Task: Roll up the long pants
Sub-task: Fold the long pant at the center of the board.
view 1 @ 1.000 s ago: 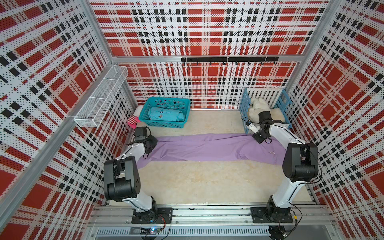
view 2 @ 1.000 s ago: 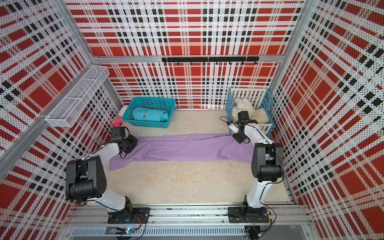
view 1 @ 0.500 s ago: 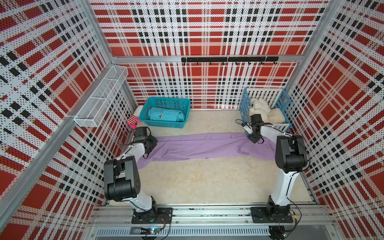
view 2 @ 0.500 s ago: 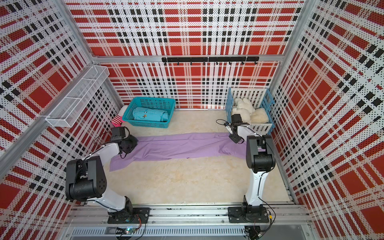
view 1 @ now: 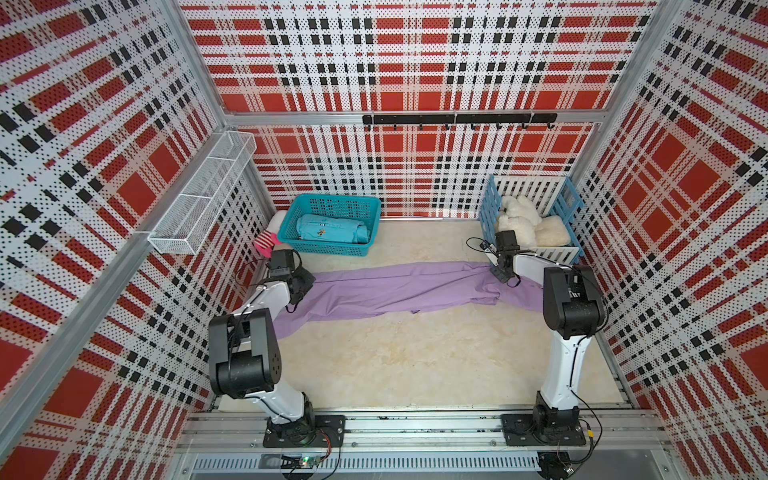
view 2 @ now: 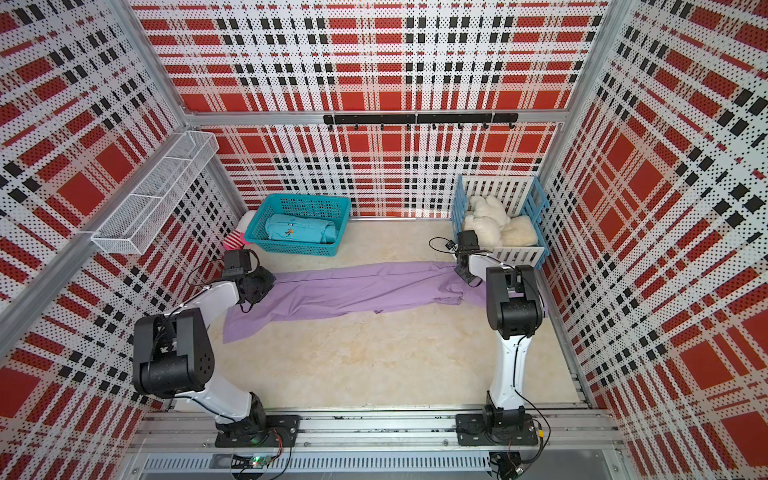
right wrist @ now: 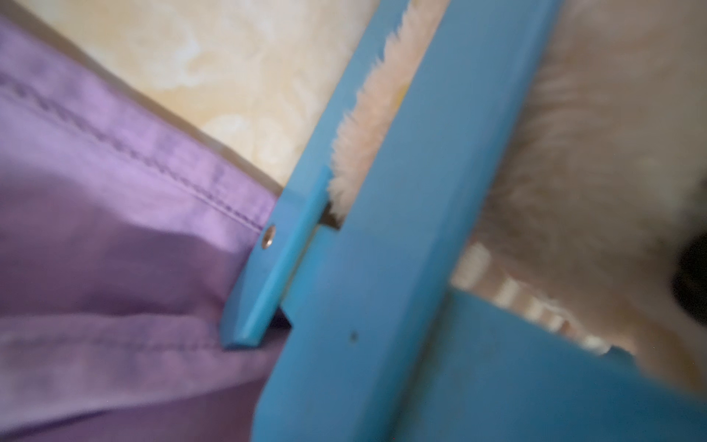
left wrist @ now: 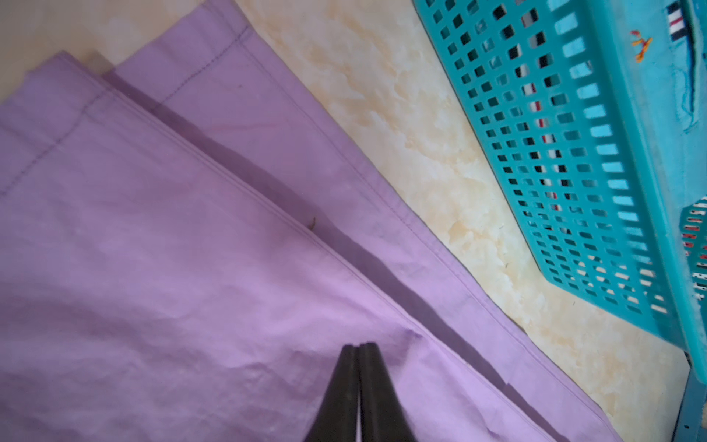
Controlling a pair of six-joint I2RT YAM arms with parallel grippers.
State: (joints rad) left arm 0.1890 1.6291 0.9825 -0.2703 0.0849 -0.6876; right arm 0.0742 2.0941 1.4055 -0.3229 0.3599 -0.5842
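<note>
The long pants (view 1: 386,291) (view 2: 353,291) lie as a lilac strip across the floor from left to right, and their right end is bunched into folds. My left gripper (view 1: 301,286) (view 2: 255,286) is at their left end. In the left wrist view its black fingers (left wrist: 359,346) are shut together above the puckered lilac cloth (left wrist: 191,268). My right gripper (view 1: 503,272) (view 2: 465,272) is low over the bunched right end, against the blue crate. Its fingers do not show in the right wrist view, only lilac cloth (right wrist: 95,229), the floor and the crate with its plush.
A teal basket (view 1: 332,249) holding a rolled teal garment (view 1: 332,230) stands at the back left, with a pink striped sock (view 1: 266,241) beside it. The blue-and-white crate (view 1: 536,253) (right wrist: 382,268) of cream plush (view 1: 523,224) stands at the back right. A wire shelf (view 1: 199,199) hangs on the left wall.
My right gripper has moved left and back to the crate's front corner, dragging the pants' right end, which now lies bunched. The left arm has stayed put.
</note>
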